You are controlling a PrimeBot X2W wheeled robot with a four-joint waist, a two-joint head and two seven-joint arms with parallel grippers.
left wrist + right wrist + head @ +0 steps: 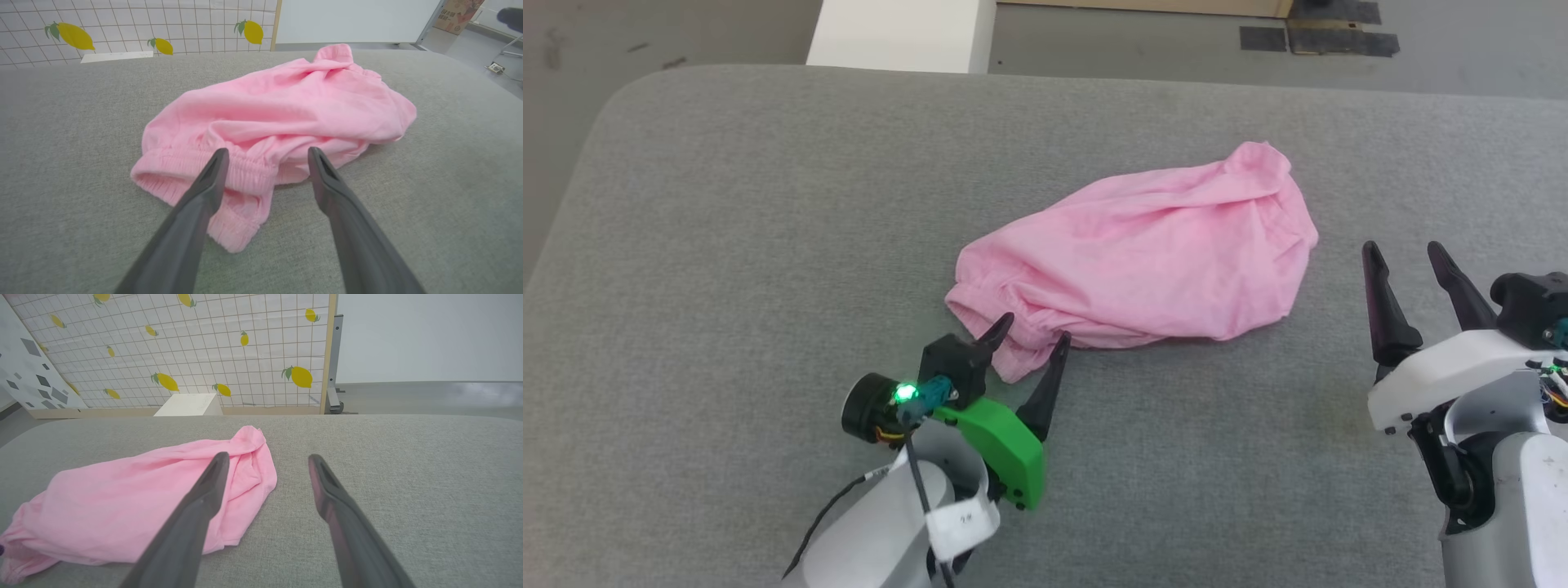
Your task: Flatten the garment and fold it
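A white box [901, 33] stood just beyond the grey pad [727, 245]; a lemon-print panel [204, 343] rose farther beyond the pad.

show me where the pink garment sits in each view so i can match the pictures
head view: garment centre-right on the grey surface, elastic hem at the left gripper.
left wrist view: garment centre, hem nearest, between the open fingers.
right wrist view: garment lower left, partly behind one finger.
shared landmark: white box beyond the surface's far edge.
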